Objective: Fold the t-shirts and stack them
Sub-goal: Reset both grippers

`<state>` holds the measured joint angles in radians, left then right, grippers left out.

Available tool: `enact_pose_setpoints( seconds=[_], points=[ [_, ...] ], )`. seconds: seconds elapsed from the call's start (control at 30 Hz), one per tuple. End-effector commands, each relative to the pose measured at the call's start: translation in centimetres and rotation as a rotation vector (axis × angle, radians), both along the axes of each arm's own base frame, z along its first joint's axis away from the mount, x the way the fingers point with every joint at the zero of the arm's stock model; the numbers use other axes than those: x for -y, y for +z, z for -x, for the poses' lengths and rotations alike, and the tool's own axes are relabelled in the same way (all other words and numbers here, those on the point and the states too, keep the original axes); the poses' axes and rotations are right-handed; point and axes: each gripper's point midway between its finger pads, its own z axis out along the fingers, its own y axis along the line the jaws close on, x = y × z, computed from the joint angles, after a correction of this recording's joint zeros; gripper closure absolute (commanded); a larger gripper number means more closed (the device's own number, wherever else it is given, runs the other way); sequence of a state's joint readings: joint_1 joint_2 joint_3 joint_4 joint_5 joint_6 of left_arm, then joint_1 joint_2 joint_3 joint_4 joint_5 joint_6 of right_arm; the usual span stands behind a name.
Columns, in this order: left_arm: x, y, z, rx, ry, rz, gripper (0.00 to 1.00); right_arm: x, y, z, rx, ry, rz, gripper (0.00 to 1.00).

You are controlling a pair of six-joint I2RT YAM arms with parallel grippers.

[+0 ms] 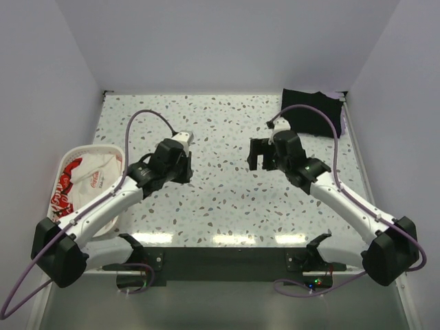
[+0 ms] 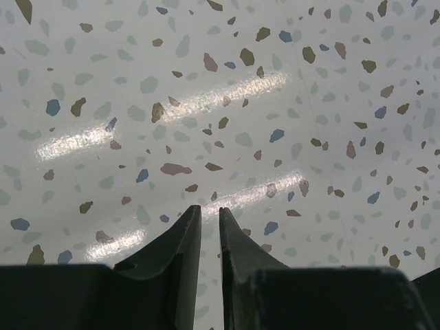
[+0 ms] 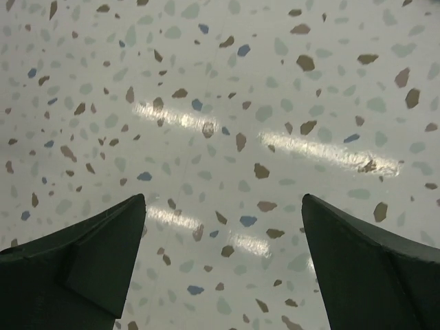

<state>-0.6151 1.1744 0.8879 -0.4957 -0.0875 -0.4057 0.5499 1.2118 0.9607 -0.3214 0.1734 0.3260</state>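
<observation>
Right of the basket [image 1: 96, 146], bare bench [image 1: 220, 206] lay open for passage; farthest across from the basket, a black t-shirt [image 1: 309, 120] filled the back corner.

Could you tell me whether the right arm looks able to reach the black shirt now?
Probably yes: the black shirt lies in the open at the far right; the right gripper hangs nearby, jaws open.
</observation>
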Motion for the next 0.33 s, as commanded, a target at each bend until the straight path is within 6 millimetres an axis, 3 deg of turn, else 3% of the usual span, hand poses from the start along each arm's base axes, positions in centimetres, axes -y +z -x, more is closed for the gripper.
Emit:
enact_pose_setpoints(
  seconds=[0.0,0.3],
  points=[
    [-0.7,2.2,-1.1,0.082,0.054,0.018,0.78,-1.9,0.1,2.6,-0.043,0.068,-0.166,0.01],
    [-1.2,3.0,-1.3,0.110,0.074,0.017,0.76,0.2,0.2,3.5,-0.006,0.023,-0.122,0.01]
  ],
)
